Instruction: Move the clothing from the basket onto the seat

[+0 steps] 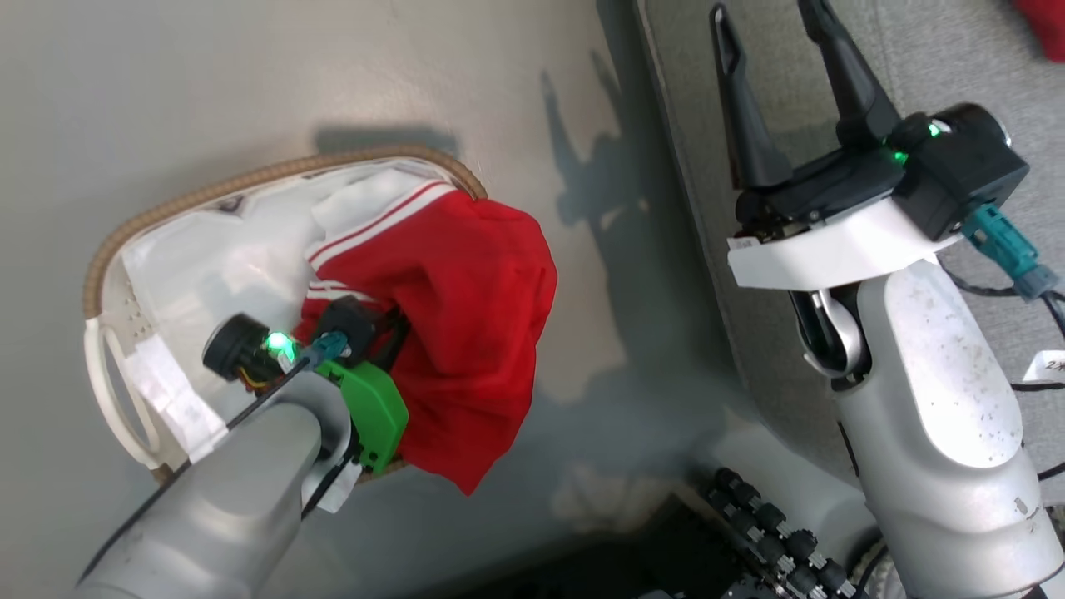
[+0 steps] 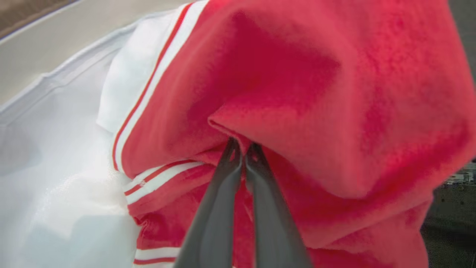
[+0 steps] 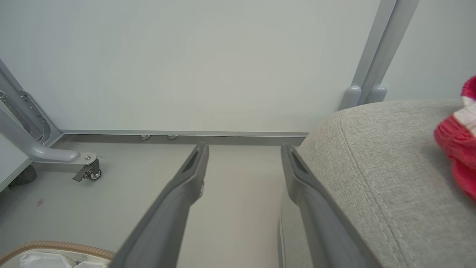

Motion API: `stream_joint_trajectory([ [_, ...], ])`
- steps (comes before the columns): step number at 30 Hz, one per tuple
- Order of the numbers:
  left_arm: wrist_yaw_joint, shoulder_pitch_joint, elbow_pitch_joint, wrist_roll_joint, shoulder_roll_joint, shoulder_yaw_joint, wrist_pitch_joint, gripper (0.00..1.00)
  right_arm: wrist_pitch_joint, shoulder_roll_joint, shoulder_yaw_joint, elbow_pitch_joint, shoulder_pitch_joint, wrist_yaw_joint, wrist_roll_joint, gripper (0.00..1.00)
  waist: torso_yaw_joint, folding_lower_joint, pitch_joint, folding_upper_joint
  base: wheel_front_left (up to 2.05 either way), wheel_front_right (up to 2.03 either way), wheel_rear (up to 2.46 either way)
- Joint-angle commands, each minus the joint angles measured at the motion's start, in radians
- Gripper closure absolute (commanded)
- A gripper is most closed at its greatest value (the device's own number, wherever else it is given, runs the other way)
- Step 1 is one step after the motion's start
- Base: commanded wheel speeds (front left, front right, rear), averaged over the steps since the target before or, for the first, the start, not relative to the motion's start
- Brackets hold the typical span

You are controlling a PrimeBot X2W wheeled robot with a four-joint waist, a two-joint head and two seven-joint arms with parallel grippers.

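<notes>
Left jaws pinched shut on a fold of the clothing [image 2: 297,93], red with white stripes, heaped in the basket [image 1: 250,177] and spilling over its rim. Basket stood on the floor [image 1: 250,75] beside the seat [image 3: 372,167]. Right jaws spread wide, empty, above the seat's edge. Another red piece [image 3: 457,149] lay on the seat.

Little legible writing was found. A small white paper tag [image 1: 1050,367] at the right edge of the head view carries a dark handwritten mark that appears to begin with the figure 2; the remainder is cut off by the frame. A small white sticker [image 1: 743,244], fixed to the white plastic wrist collar [image 1: 832,249] below the right tool [image 1: 765,17], bears faint print too small to be read. No lettering could be made out in either wrist view.
</notes>
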Motion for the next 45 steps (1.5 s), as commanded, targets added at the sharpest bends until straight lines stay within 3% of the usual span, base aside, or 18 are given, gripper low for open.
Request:
stream_joint_trajectory([
  [1, -0.003, 0.031, -0.008, -0.009, -0.006, 0.025, 0.0, 1.0, -0.001, -0.002, -0.003, 0.009, 0.021, -0.001, -0.007, 0.0, 0.014, -0.0001, -0.071, 0.0, 0.0, 0.0, 0.0],
  [13, -0.003, 0.261, -0.077, 0.066, -0.068, 0.278, -0.001, 1.0, -0.001, -0.003, -0.021, 0.092, 0.146, -0.001, -0.037, 0.0, 0.079, -0.0001, -0.336, 0.0, 0.0, 0.0, 0.0],
  [24, -0.003, 0.458, -0.238, 0.193, -0.128, 0.51, -0.001, 1.0, -0.001, -0.003, -0.033, 0.146, 0.258, -0.001, -0.05, 0.0, 0.144, -0.0001, -0.548, 0.0, 0.0, 0.0, 0.0],
  [35, -0.003, 0.559, -0.443, 0.277, -0.19, 0.696, -0.001, 1.0, -0.001, -0.003, -0.027, 0.181, 0.357, -0.001, -0.048, 0.0, 0.2, -0.0001, -0.689, 0.0, 0.0, 0.0, 0.0],
  [45, -0.003, 0.55, -0.619, 0.268, -0.224, 0.825, -0.001, 1.0, -0.001, -0.003, -0.009, 0.206, 0.426, -0.001, -0.042, 0.0, 0.221, -0.0001, -0.771, 0.0, 0.0, 0.0, 0.0],
])
